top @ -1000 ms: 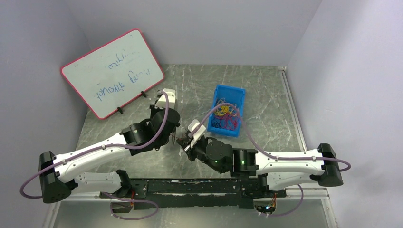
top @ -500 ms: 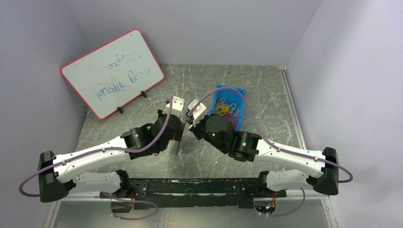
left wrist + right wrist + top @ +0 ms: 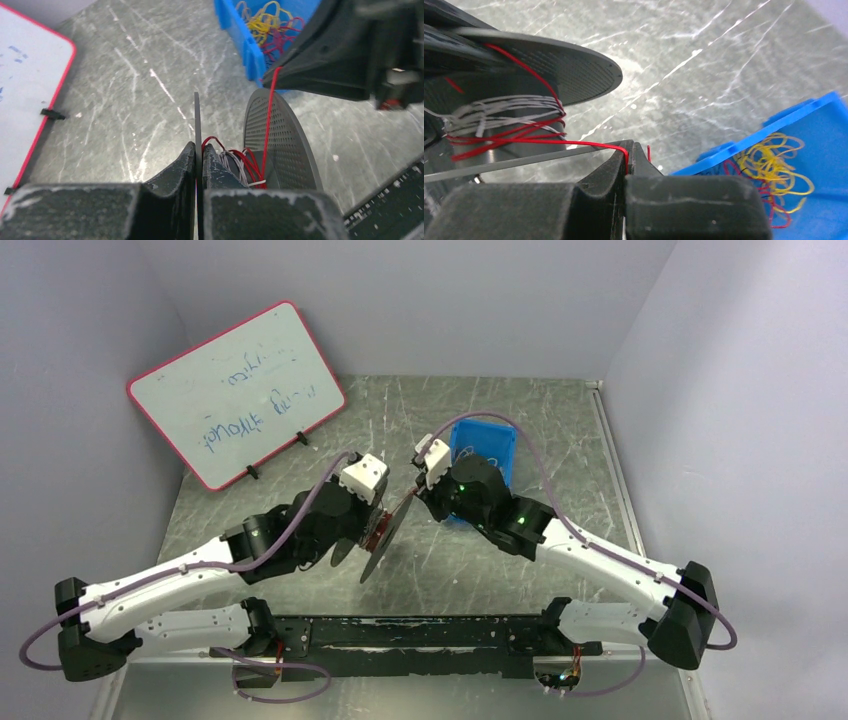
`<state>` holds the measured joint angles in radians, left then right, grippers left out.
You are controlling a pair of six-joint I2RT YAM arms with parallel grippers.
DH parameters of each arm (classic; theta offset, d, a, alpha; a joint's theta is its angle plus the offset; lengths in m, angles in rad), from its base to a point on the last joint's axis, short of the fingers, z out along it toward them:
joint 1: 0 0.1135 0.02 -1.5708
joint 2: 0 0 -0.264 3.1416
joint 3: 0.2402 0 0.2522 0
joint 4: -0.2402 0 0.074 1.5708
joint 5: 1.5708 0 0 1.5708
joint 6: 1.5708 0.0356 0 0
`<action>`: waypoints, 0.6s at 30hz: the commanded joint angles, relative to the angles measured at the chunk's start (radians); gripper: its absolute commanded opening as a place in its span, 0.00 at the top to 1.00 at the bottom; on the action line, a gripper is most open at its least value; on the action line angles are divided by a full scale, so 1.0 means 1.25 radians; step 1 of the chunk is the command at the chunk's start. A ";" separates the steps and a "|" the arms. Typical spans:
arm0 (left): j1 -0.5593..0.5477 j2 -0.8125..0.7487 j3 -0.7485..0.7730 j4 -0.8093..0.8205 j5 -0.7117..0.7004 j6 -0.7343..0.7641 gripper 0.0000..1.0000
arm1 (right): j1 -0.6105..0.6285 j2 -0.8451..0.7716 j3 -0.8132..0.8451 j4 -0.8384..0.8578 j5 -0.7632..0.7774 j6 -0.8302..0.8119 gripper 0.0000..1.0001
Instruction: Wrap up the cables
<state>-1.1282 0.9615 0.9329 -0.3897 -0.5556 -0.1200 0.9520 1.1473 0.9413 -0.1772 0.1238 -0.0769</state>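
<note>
L hand: pressed together on the thin flange of the spool, holding it up off the surface, mid-scene. R hand: also pressed together, pinching the red wire at its tips, just beside the spool. Wire ran taut from R hand to spool core, where a few red turns sat next to grey windings. Only a short red stub showed past the pinch, so prob. most of the wire was on already. Left to do, I'd judge: lay last stretch on core, secure the end. More wire, a yellow + red tangle, lay in the blue bin behind R hand; couldn't tell if that needed wrapping. Count: 2 hands, 1 spool, 1 red wire in work, 1 bin, 1 whiteboard; tangle too knotted to count.
</note>
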 commanded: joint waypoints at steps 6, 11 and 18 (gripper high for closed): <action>-0.010 -0.132 0.004 -0.091 0.280 0.058 0.93 | -0.152 -0.032 -0.097 0.091 -0.219 0.090 1.00; -0.010 -0.166 0.035 -0.128 0.364 0.066 0.93 | -0.181 -0.037 -0.146 0.121 -0.275 0.124 1.00; -0.010 -0.227 0.055 -0.110 0.413 0.065 0.93 | -0.211 -0.063 -0.222 0.187 -0.441 0.172 1.00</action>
<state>-1.1275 0.7624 0.9287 -0.5022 -0.1806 -0.0315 0.7639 1.0874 0.7193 0.0113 -0.4522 0.0940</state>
